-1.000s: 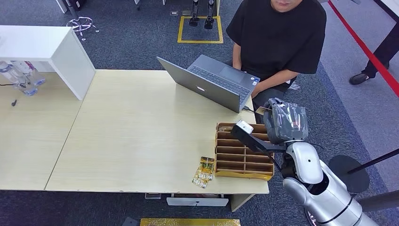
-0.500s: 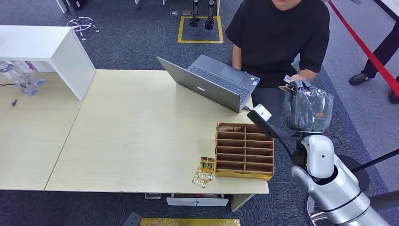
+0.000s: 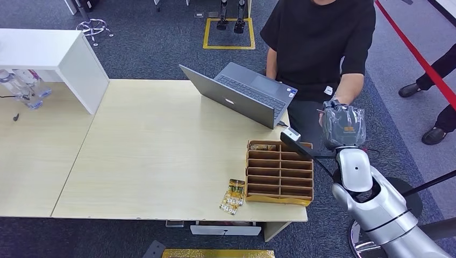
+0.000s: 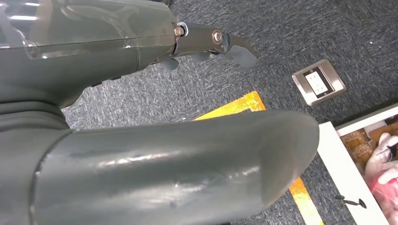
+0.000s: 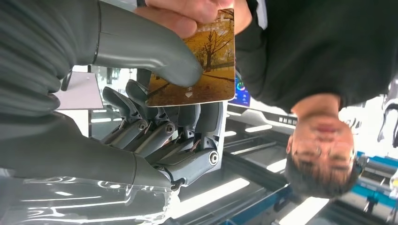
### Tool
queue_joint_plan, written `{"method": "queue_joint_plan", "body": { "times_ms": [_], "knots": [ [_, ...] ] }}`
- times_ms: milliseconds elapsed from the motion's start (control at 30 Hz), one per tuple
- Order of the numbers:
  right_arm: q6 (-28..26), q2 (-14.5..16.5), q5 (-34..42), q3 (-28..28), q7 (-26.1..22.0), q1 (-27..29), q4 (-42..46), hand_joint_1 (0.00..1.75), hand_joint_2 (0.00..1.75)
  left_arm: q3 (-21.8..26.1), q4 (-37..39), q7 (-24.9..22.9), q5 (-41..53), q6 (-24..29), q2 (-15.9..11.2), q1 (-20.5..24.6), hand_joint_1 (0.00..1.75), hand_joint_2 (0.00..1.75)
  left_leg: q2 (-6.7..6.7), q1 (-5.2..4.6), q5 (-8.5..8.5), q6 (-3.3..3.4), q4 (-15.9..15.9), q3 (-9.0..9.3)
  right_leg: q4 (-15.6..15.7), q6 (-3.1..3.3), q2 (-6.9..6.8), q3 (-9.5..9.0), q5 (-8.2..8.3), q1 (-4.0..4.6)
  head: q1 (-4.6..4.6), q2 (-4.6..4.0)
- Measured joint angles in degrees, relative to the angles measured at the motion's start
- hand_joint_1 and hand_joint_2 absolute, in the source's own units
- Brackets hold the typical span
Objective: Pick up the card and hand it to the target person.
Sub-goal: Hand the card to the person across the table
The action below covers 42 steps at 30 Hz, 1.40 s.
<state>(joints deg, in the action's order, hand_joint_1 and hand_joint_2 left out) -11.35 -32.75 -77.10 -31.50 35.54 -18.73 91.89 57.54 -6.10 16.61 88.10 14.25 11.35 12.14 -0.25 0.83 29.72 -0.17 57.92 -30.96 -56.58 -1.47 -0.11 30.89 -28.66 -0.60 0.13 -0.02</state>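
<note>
Beside your worktop [image 3: 161, 150], the right hand [image 5: 141, 117] pinches the card [image 5: 197, 65] as the person's hand [image 5: 187, 14] grips it; loosen next.

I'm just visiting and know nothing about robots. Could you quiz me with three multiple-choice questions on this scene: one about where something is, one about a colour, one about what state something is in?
1. Where does the wooden sorting tray sit?
A. On the carpet
B. On the table's near right corner
C. On the laptop

2. What colour is the seated person's shirt?
A. Black
B. White
C. Red

3. What is happening with the card?
A. It lies flat on the table
B. It is in the tray
C. The robot's right hand pinches it while the person's hand grips it

Answers:
1 B: the tray rests near the table edge, right side.
2 A: the shirt is plainly black.
3 C: thumb and fingers press the card; the person's fingers are on its other end.
</note>
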Motion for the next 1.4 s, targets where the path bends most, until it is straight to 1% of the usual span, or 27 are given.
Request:
{"method": "queue_joint_plan", "body": {
  "times_ms": [67, 133, 167, 267, 300, 433, 567, 667, 800, 867, 900, 933, 1000, 1067, 1133, 1200, 1267, 1400],
  "knots": [
    [0.4, 0.0, -0.1, -0.5, -0.1, 0.0, -1.1, 1.56, 1.75, -0.1, 0.0, 0.0, 0.0, 0.0, 0.0, 0.0, 0.00, 0.00, 0.00, 0.00, 0.00, 0.00, 0.0, 0.00, 0.0, 0.00, 0.00, 0.00, 0.00, 0.00, 0.00, 0.00],
    [0.7, 0.0, -0.1, -1.0, 0.1, 0.0, -1.9, 1.50, 1.75, -0.1, 0.0, 0.0, 0.0, 0.0, 0.0, 0.0, 0.00, 0.00, 0.00, 0.00, 0.00, 0.00, 0.0, 0.00, 0.0, 0.00, 0.00, 0.00, 0.00, 0.00, 0.00, 0.00],
    [0.9, 0.0, -0.1, -1.2, 0.2, 0.0, -2.3, 1.20, 1.75, -0.1, 0.0, 0.0, 0.0, 0.0, 0.0, 0.0, 0.00, 0.00, 0.00, 0.00, 0.00, 0.00, 0.0, 0.00, 0.0, 0.00, 0.00, 0.01, 0.00, 0.00, 0.00, 0.00],
    [1.4, -0.3, 0.0, -1.6, 0.6, 0.0, -3.0, 0.10, 1.75, -0.2, 0.0, 0.0, 0.0, 0.0, 0.0, 0.0, 0.00, 0.00, 0.00, 0.00, 0.00, 0.00, 0.0, 0.00, 0.0, 0.00, 0.00, 0.01, 0.00, 0.00, 0.01, 0.00],
    [1.5, -0.3, 0.1, -1.8, 0.8, 0.0, -3.2, 0.00, 1.75, -0.2, 0.0, 0.0, 0.0, 0.0, 0.0, 0.0, 0.00, 0.00, 0.00, 0.00, 0.00, 0.00, 0.0, 0.00, 0.0, 0.00, 0.01, 0.01, 0.00, 0.00, 0.01, 0.00],
    [1.5, -0.5, 1.5, -2.0, 1.6, 0.1, -4.2, 0.00, 0.00, -0.2, 0.0, 0.0, 0.0, 0.1, 0.0, 0.0, 0.00, 0.00, 0.01, 0.00, 0.00, 0.00, 0.0, 0.01, 0.0, 0.00, 0.01, 0.01, 0.00, 0.00, 0.01, 0.00],
    [0.1, -0.4, 2.8, -2.0, 2.1, 0.3, -4.7, 0.00, 0.00, -0.2, 0.0, 0.0, 0.0, 0.1, 0.0, 0.0, 0.00, 0.00, 0.01, 0.00, 0.00, 0.00, 0.0, 0.01, 0.0, 0.00, 0.01, 0.01, 0.00, 0.00, 0.00, 0.00],
    [-2.8, -0.4, 4.4, -1.9, 2.8, 0.6, -4.9, 0.00, 0.00, -0.2, 0.0, 0.0, 0.0, 0.1, 0.0, 0.0, 0.00, 0.00, 0.01, 0.00, 0.00, 0.00, 0.0, 0.00, 0.0, 0.00, 0.01, 0.01, 0.00, 0.00, 0.00, 0.00],
    [-9.7, 0.0, 10.5, -1.0, 3.4, 1.3, -5.0, 0.00, 0.00, -0.3, 0.0, 0.0, 0.0, 0.0, 0.0, -0.1, 0.00, 0.00, 0.00, 0.00, 0.00, 0.00, 0.0, 0.00, 0.0, 0.00, 0.00, 0.01, 0.00, 0.00, 0.00, 0.00],
    [-15.4, 0.6, 17.8, -0.3, 1.7, 1.7, -4.9, 0.00, 0.00, -0.3, 0.0, 0.0, 0.0, 0.1, 0.0, -0.2, 0.00, 0.00, 0.00, 0.00, 0.00, 0.00, 0.0, -0.01, 0.0, 0.00, 0.00, 0.00, 0.00, 0.00, 0.01, 0.00],
    [-19.0, 1.2, 23.7, 0.3, -0.6, 1.9, -4.8, 0.00, 0.00, -0.3, 0.0, 0.1, 0.0, 0.1, -0.1, -0.2, 0.00, 0.00, 0.00, 0.00, 0.00, 0.00, 0.0, -0.01, 0.0, 0.00, 0.00, 0.00, 0.00, 0.00, 0.01, 0.00],
    [-22.6, 2.1, 30.8, 1.0, -4.0, 2.3, -4.4, 0.00, 0.00, -0.3, 0.0, 0.1, 0.0, 0.2, -0.1, -0.3, 0.00, 0.00, 0.00, 0.01, 0.00, 0.00, 0.0, -0.01, 0.0, 0.00, 0.00, -0.01, 0.00, 0.01, 0.01, 0.00],
    [-27.3, 4.8, 45.2, 3.1, -12.4, 3.3, -3.1, 0.00, 0.00, -0.2, 0.0, 0.3, 0.0, 0.5, -0.1, -0.6, 0.00, 0.00, 0.00, 0.02, 0.00, 0.00, 0.0, -0.01, 0.0, 0.00, 0.00, 0.00, 0.00, 0.02, 0.00, 0.00],
    [-28.6, 8.0, 56.7, 5.2, -19.9, 4.5, -1.4, 0.00, 0.00, -0.2, 0.0, 0.4, 0.0, 0.8, -0.1, -0.8, 0.00, 0.00, -0.01, 0.03, 0.00, 0.00, 0.0, 0.00, 0.0, 0.01, 0.00, 0.00, 0.00, 0.03, -0.01, 0.00],
    [-28.7, 10.6, 65.2, 6.9, -25.4, 5.7, 0.2, 0.00, 0.00, -0.1, 0.0, 0.4, 0.0, 1.0, -0.1, -1.1, 0.00, 0.00, -0.04, 0.03, 0.00, -0.01, 0.0, 0.00, 0.0, 0.01, -0.03, 0.00, -0.01, 0.03, 0.00, 0.00],
    [-28.7, 12.6, 71.3, 8.1, -29.6, 7.1, 1.8, 0.00, 0.87, 0.0, 0.0, 0.4, 0.0, 1.1, -0.1, -1.4, 0.00, 0.00, -0.05, 0.03, 0.00, -0.01, 0.0, 0.00, 0.0, 0.02, -0.04, 0.00, -0.02, 0.03, 0.00, 0.00],
    [-28.7, 14.5, 75.2, 9.0, -33.0, 8.6, 3.3, 0.00, 1.75, 0.1, 0.0, 0.5, 0.0, 1.3, -0.1, -1.6, 0.00, 0.00, -0.04, 0.03, 0.00, -0.01, 0.0, 0.00, 0.0, 0.02, -0.02, 0.00, -0.02, 0.03, 0.01, 0.00],
    [-28.7, 18.0, 79.4, 10.2, -38.2, 11.5, 5.3, 0.00, 1.75, 0.4, 0.0, 1.1, 0.0, 1.8, -0.2, -1.9, 0.00, 0.00, -0.03, 0.02, 0.00, 0.00, 0.0, 0.00, 0.0, 0.01, -0.02, 0.00, -0.02, 0.01, 0.01, 0.00]
  ]
}}
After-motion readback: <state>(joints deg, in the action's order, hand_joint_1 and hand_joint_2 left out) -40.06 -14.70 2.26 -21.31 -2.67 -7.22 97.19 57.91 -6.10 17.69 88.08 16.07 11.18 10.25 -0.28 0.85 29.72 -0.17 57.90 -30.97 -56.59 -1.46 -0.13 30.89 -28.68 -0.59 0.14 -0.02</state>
